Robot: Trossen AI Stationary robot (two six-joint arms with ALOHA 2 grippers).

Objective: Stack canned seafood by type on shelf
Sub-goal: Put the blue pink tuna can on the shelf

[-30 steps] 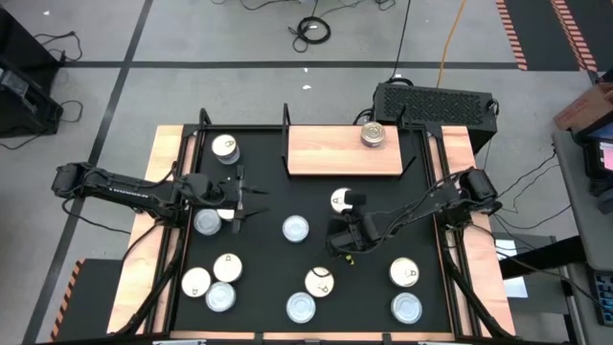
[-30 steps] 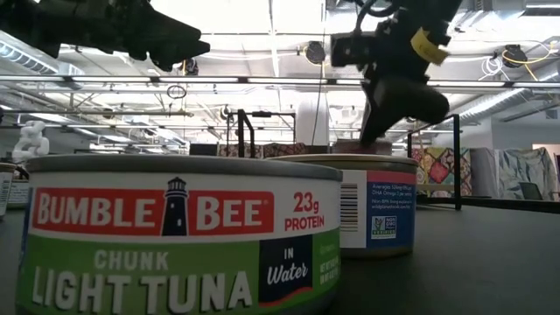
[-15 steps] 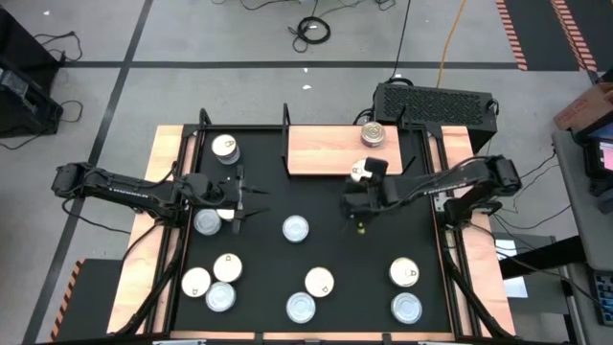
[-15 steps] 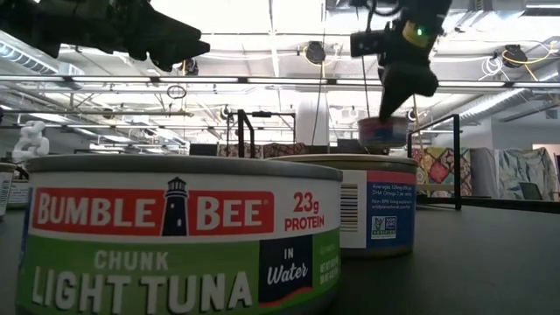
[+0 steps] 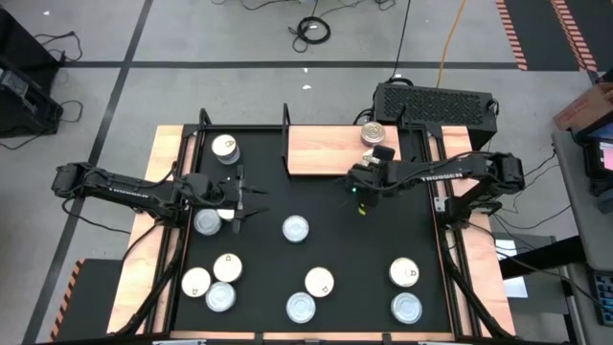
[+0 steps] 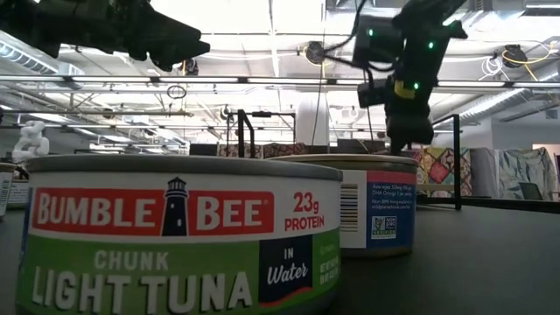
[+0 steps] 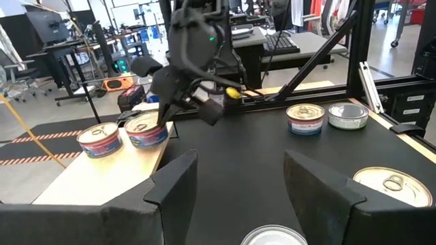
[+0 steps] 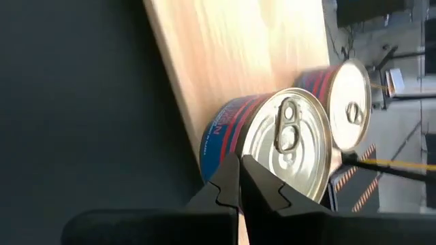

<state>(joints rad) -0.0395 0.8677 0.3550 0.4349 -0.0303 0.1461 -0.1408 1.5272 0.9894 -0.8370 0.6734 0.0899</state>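
Note:
The shelf (image 5: 326, 153) is a light-wood board at the table's far side. One tin (image 5: 373, 133) stands on its far right corner. My right gripper (image 5: 368, 165) is shut on a second tin (image 8: 286, 143) with a silver pull-tab top and a blue-red wall, at the board's near right edge. Whether its base rests on the wood I cannot tell. My left gripper (image 5: 251, 201) stands open and level over the mat's left part, a pale-topped tin (image 5: 210, 222) just beside it. My right gripper pinches the tin's top rim (image 8: 235, 153) on the tin's near side. One finger lies against the wall and the other over the lid. The fingers slant down at it from the table's near right. The tin stays upright, top up, beside the other tin (image 7: 100, 139).
Several more tins lie on the black mat: one in the middle (image 5: 295, 228), a cluster at the near left (image 5: 220, 296), others along the near edge (image 5: 301, 307) and near right (image 5: 404, 273), one at the far left (image 5: 225, 147). Thin black posts (image 5: 286, 115) stand at the shelf's edges.
My right gripper has carried the tin from the middle of the mat toward the table's far edge, up to the shelf's near right edge, rolling its wrist a little. The tin stayed upright in the hold. My left arm kept still.

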